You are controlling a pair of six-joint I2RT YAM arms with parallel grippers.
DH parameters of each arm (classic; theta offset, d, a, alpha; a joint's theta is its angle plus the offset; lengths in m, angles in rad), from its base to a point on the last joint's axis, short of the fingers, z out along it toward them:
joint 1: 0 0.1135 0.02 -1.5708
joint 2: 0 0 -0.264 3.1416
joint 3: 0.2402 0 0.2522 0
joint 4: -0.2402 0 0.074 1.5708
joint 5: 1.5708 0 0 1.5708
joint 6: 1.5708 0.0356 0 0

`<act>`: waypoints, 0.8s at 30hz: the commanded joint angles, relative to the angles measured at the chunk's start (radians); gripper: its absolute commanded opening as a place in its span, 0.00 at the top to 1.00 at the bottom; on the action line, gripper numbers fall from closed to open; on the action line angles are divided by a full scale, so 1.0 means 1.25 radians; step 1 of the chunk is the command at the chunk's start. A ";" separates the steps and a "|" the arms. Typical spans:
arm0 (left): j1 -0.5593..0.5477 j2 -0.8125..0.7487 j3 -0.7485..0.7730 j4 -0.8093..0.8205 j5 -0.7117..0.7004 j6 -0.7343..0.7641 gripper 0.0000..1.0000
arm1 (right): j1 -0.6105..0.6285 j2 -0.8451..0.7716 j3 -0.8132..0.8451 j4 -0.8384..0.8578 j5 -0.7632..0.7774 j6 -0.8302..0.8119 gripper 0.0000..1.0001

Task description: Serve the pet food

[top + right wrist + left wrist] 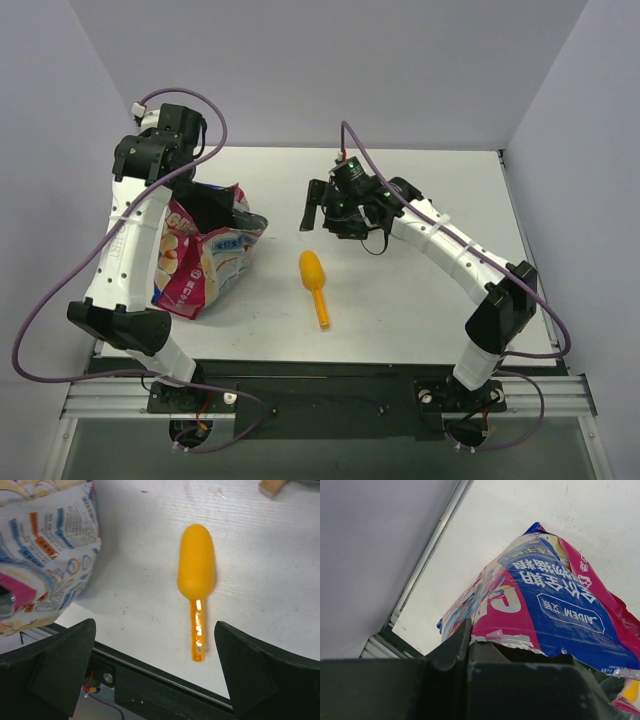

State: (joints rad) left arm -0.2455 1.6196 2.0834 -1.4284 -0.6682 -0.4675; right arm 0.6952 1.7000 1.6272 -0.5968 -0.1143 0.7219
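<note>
Just ahead of the left gripper point(485, 652), the pet food bag point(560, 605) showed me the brand "AIDEM" in white letters. It sat in a white-outlined box on the blue panel, upside down from that wrist, beside two small Chinese characters I could not make out. Farther out from that hand ran a row of large white Chinese characters, also inverted and unreadable to me, and left of the right gripper point(160, 680) the bag's white back carried blue and orange print too fine to read.
</note>
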 commanded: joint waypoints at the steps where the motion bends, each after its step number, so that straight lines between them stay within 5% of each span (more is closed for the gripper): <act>1: 0.012 -0.050 0.127 0.067 -0.072 -0.122 1.00 | 0.064 0.012 0.075 0.069 0.031 0.038 0.00; 9: 0.003 -0.247 -0.255 0.254 0.268 -0.225 1.00 | 0.120 0.035 0.098 0.154 0.046 0.108 0.00; 16: -0.002 -0.292 -0.333 0.290 0.374 -0.221 1.00 | 0.127 0.109 0.157 0.135 0.042 0.115 0.02; 20: -0.007 -0.291 -0.343 0.279 0.396 -0.208 1.00 | 0.131 0.171 0.227 0.094 0.066 0.093 0.13; 24: -0.018 -0.294 -0.336 0.269 0.370 -0.170 1.00 | 0.148 0.224 0.285 0.071 0.061 0.056 0.36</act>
State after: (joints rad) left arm -0.2409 1.2957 1.6421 -1.1519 -0.2626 -0.7124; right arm 0.8551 1.9461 1.9053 -0.4614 -0.0650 0.8356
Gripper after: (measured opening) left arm 0.031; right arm 0.722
